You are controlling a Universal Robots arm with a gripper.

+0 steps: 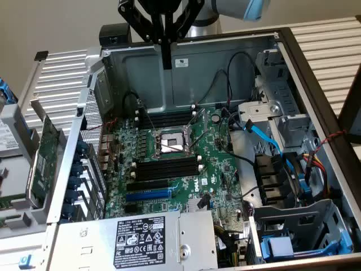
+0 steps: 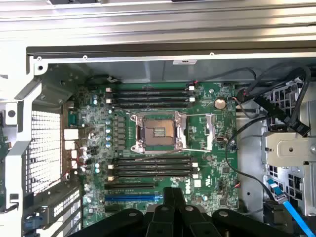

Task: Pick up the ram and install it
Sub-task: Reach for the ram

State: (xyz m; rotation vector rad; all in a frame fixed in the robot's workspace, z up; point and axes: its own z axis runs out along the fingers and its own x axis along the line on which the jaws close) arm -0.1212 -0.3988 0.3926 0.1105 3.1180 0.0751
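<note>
A: Closed end effector (image 1: 166,63), pinched on nothing, hanging high above the open computer case (image 1: 146,73). Why there?
B: Probably for a clear look down at the motherboard (image 2: 197,143) and its black memory slots (image 2: 150,167).
A: And the ram?
B: Cannot tell where; not between the fingers (image 2: 167,198).

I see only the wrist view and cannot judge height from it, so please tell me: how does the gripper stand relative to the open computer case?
Observer: In the exterior view the black gripper hangs over the open grey metal computer case, well clear of the green motherboard, touching nothing.
Operator: Thank you. Is anything standing outside the case, where my view cuts off?
Observer: Yes. A large green expansion card with a metal bracket stands on edge beside the case, at the exterior view's left.
</note>
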